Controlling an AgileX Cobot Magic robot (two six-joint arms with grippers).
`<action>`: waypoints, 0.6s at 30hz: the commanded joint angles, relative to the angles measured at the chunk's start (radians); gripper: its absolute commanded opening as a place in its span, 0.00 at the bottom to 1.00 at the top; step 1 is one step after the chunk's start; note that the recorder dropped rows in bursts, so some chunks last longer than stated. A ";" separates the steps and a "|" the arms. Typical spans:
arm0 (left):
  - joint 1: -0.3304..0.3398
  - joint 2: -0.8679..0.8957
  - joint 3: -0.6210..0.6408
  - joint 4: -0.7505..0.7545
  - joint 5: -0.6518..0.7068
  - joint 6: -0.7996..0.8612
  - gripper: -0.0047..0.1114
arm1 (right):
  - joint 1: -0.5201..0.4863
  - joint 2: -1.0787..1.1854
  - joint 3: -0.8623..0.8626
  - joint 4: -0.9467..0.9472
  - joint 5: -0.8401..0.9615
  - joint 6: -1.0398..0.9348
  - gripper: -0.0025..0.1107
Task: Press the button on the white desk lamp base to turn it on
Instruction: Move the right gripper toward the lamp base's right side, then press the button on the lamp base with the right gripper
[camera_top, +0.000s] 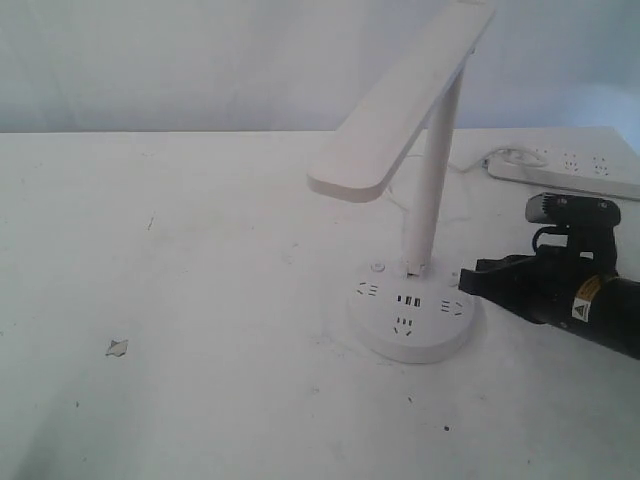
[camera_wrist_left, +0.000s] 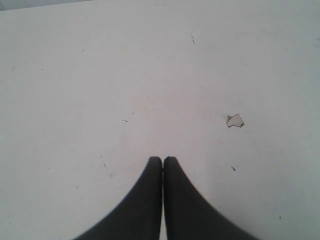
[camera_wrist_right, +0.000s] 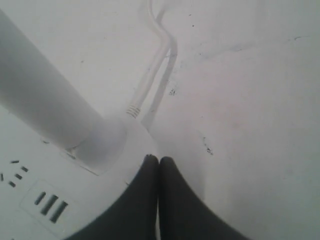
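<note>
white table (camera_top: 200, 300); right gripper (camera_wrist_right: 159, 160) clenched, empty, at white desk lamp base (camera_top: 412, 330) rim; left gripper (camera_wrist_left: 162, 160) clenched, empty, above table.

Bright, flat, bluish light; the white desk lamp (camera_top: 400, 110) casts only faint shadow, blurring in close-up.

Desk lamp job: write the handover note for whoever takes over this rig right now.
Left gripper: shut, empty, over the table, no lamp in its view.
Right gripper: shut, empty, tips at the rim of the white desk lamp base, by the foot of the pole; contact cannot be told.
Things: the base stands mid-table. A small round button is on the side of the pole near the right gripper, at its tips.
Done: approach to the base. No glow seen from the lamp head.
Left: bring the shut tips onto the button, press, check for light.
</note>
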 joint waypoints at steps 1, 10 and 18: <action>-0.004 -0.004 0.001 -0.003 0.001 -0.001 0.04 | 0.000 0.028 -0.005 -0.004 -0.053 -0.064 0.02; -0.004 -0.004 0.001 -0.003 0.001 -0.001 0.04 | 0.000 0.092 -0.043 -0.018 -0.170 -0.055 0.02; -0.004 -0.004 0.001 -0.003 0.001 -0.001 0.04 | 0.000 0.130 -0.043 -0.018 -0.158 0.013 0.02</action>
